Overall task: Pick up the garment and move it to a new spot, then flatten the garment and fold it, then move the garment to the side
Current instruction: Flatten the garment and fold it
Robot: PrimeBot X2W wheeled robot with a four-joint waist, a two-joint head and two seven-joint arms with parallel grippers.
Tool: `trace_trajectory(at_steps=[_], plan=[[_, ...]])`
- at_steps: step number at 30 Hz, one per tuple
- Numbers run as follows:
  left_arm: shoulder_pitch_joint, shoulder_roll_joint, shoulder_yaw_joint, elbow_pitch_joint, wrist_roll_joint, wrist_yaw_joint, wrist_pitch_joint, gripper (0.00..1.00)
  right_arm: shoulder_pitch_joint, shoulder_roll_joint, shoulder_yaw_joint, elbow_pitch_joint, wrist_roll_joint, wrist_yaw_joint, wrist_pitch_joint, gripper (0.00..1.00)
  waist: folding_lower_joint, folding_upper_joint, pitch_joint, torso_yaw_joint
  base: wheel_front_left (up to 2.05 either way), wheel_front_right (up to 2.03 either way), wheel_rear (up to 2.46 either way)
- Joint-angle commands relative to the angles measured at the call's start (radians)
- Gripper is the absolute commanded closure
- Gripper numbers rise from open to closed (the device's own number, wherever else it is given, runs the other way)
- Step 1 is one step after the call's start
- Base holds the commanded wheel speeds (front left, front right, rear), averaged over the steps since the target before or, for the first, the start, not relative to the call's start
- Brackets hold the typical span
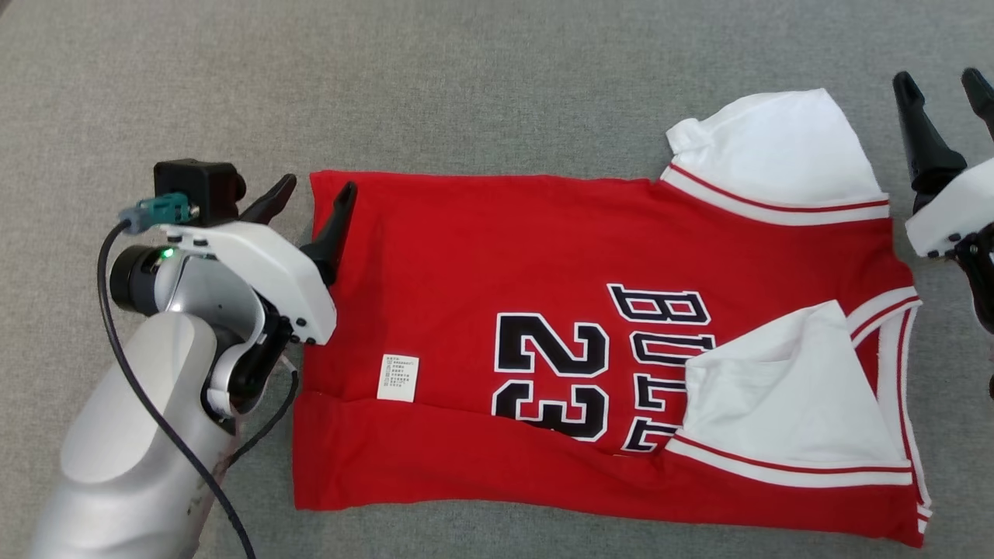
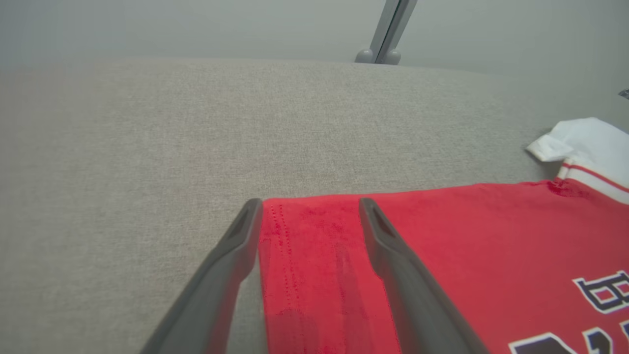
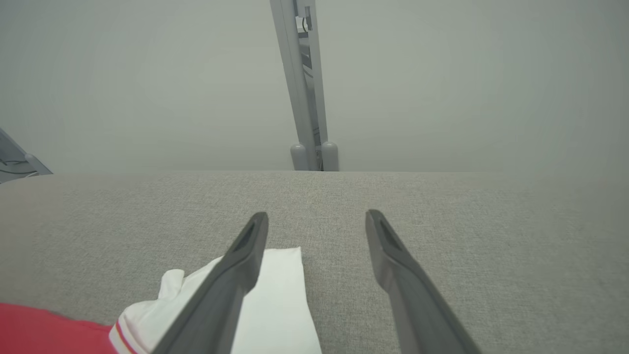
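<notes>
The red shirt [image 1: 466, 256] lies flat on the grey table [image 1: 466, 78]. Its near side is folded over, and one white sleeve [image 1: 776, 388] lies on the front. The left arm reaches in beside the hem. Its claw [image 1: 321, 185] is spread wide at the far corner, one finger over the cloth and one over the table. The right claw [image 1: 936, 76] is just past the other sleeve [image 1: 776, 147], fingers apart and empty.

surface: grey fabric top [image 1: 497, 78] | on it: red jersey [image 1: 466, 256], laid flat, white sleeves
</notes>
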Motion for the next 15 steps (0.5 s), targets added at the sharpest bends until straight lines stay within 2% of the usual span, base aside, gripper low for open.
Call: trace_trajectory(at_steps=[1,5,15], plan=[[-0.060,-0.010,-0.010,0.047,-0.007,-0.026,0.010,0.00,-0.051,-0.026,0.041,0.032,0.008,0.001,0.010,0.00,0.0000,0.0000,0.054,0.037,0.00,0.00,0.00],[-0.141,-0.037,-0.023,0.142,-0.030,-0.072,0.033,0.00,-0.134,-0.061,0.122,0.099,0.034,0.000,0.040,0.00,0.0000,0.0000,0.098,0.059,0.00,0.00,0.00],[-0.238,-0.068,-0.049,0.302,-0.053,-0.134,0.063,0.00,-0.216,-0.106,0.285,0.187,0.134,0.000,0.091,0.00,0.0000,0.0000,0.132,0.072,0.00,0.00,0.00]])
